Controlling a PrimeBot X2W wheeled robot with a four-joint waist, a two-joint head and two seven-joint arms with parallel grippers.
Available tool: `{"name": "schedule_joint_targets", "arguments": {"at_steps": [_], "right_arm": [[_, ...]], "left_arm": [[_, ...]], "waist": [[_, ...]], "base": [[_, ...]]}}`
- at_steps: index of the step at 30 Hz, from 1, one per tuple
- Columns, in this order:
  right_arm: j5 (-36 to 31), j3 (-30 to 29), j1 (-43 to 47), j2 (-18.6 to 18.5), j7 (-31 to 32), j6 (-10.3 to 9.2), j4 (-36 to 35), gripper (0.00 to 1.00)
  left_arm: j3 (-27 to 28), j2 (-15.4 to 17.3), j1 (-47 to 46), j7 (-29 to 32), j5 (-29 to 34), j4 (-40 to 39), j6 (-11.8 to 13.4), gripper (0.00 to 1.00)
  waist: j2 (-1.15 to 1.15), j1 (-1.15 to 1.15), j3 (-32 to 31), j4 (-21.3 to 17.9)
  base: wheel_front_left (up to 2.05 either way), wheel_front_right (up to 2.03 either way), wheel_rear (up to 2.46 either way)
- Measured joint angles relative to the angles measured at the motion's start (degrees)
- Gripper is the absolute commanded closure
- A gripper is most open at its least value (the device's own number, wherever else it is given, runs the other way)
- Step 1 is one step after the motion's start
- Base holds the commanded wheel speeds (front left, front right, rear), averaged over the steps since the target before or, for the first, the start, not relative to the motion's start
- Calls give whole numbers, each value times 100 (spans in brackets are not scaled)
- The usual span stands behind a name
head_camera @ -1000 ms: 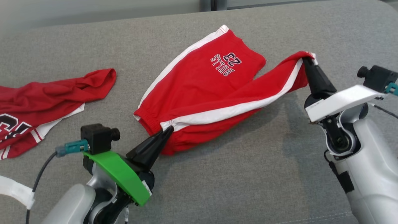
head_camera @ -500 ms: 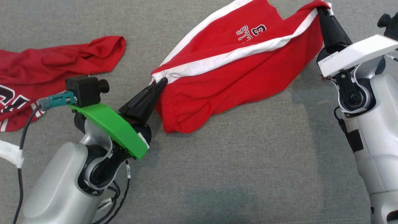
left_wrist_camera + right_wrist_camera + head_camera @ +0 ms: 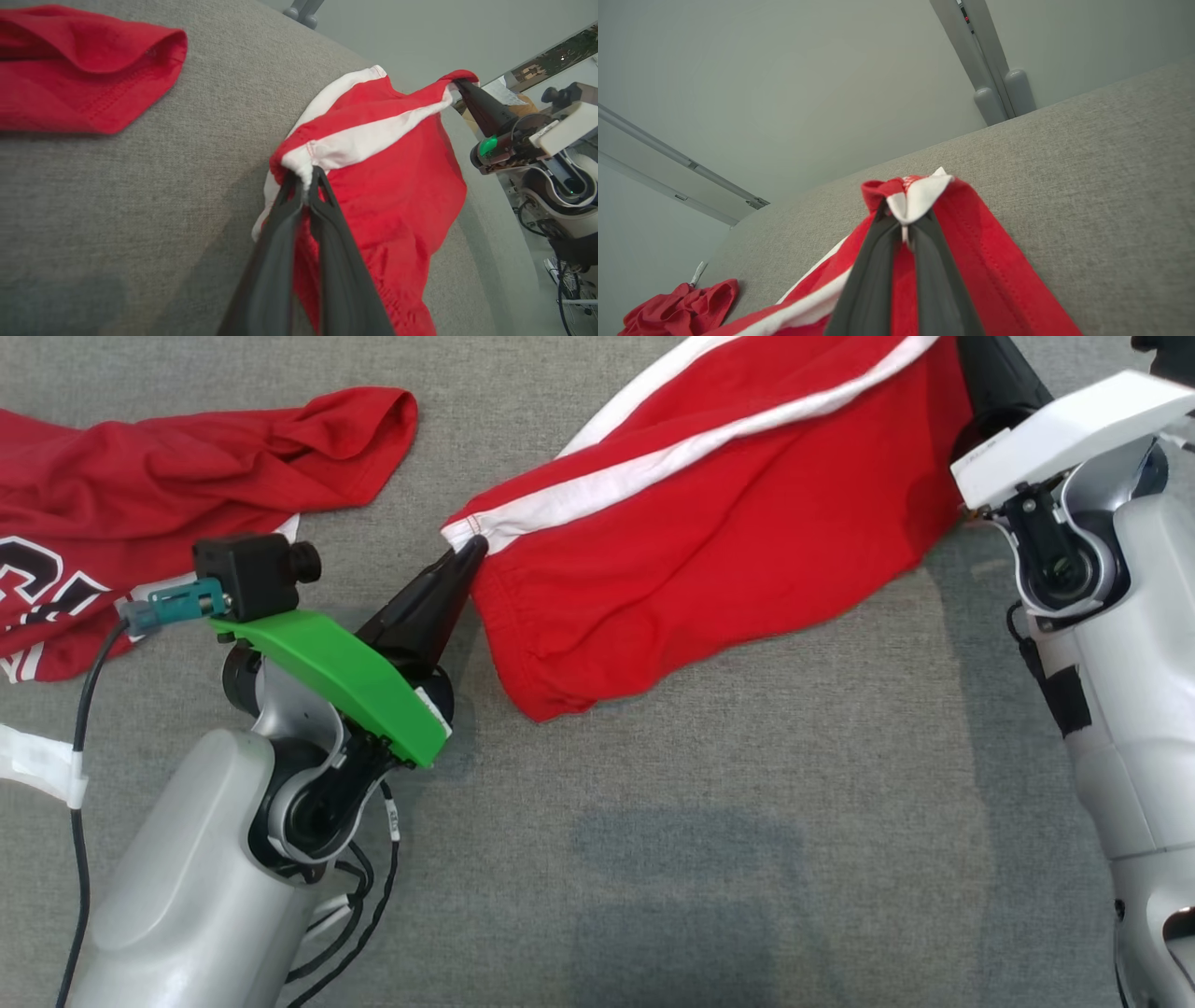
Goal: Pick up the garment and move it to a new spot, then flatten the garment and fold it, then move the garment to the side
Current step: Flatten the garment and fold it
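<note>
Red shorts with white side stripes hang stretched between my two grippers above the grey cushioned surface. My left gripper is shut on the waistband corner at the white stripe, also seen close up in the left wrist view as gripper pinching the shorts. My right gripper, with its dark fingers, runs off the top edge of the head view; in its wrist view the gripper is shut on the hem corner of the shorts.
A second red garment with white trim and lettering lies crumpled at the left, seen also as red cloth in the left wrist view. A wall and grey posts stand beyond the cushion's far edge.
The head camera has tilted down, so everything shifted up in view. Both grippers have lowered the shorts; the printed leg that lay flat now hangs behind the stretched stripe.
</note>
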Motion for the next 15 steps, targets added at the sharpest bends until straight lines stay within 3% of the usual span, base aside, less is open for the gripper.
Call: {"name": "schedule_joint_targets", "arguments": {"at_steps": [10,15], "right_arm": [[-155,22,-471,-44,129,-69,459,100],[-176,80,-670,-21,135,-68,671,89]], "left_arm": [[64,-100,-222,-125,48,316,18,100],[30,-186,-298,-165,48,501,18,100]], "waist": [[0,0,127,117],[0,0,165,166]], "base": [[0,0,0],[0,0,0]]}}
